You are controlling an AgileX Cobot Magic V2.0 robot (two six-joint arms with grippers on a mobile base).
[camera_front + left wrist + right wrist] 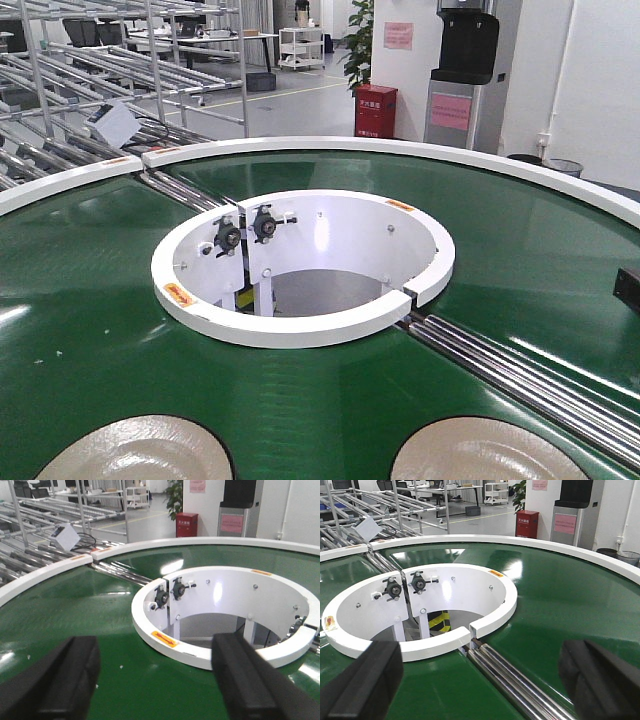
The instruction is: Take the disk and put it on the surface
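Green ring-shaped conveyor belt (480,230) with white rims, filling all three views.
Curving around a white inner ring wall (300,325); breaking at a seam of bare steel rollers (520,375). Carrying a first pale round disk (130,450) flat at the lower left corner of the front view and a second pale round disk (500,450) at the lower right, both cut off by the frame edge. Hovering over the belt with the black-fingered left gripper (160,680) spreading wide on nothing, and the right gripper (480,680) gaping likewise, holding nothing.
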